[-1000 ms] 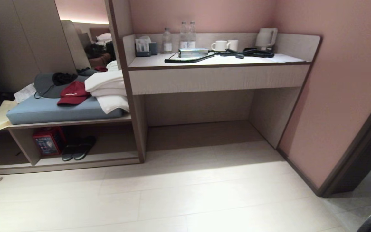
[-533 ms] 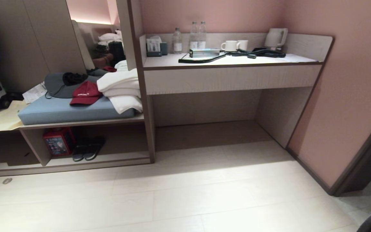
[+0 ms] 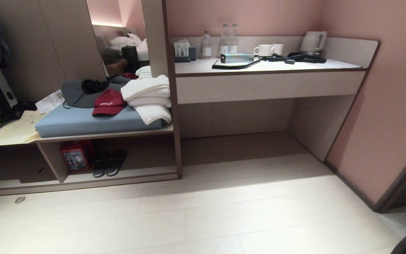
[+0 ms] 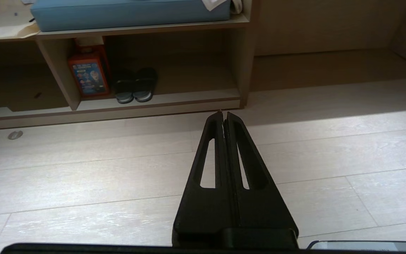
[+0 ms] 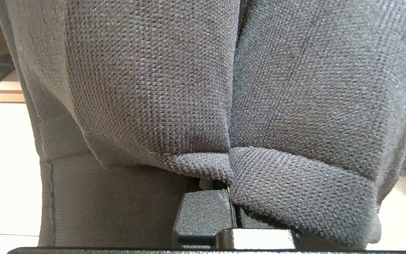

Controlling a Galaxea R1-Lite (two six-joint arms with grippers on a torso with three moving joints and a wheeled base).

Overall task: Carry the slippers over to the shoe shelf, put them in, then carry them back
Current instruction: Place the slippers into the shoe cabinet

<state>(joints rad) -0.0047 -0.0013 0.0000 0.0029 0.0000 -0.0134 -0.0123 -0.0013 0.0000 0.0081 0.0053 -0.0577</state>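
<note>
Right gripper [image 5: 229, 190] clamped tight on the slippers [image 5: 196, 91], grey knit bands hanging close before its camera. Left gripper [image 4: 224, 114] closed, empty, low over pale floor facing the shoe shelf [image 4: 160, 100]. Black pair [image 3: 109, 163] inside that shelf beside red box [image 3: 76, 157].

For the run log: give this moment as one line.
right gripper: shut on slippers | left gripper: shut, empty | shoe shelf: ahead-left, black pair inside

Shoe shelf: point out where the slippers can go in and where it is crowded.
The shoe shelf is bare from the black slippers across to the upright divider. Its other end is crowded, with a red box beside that pair.
</note>
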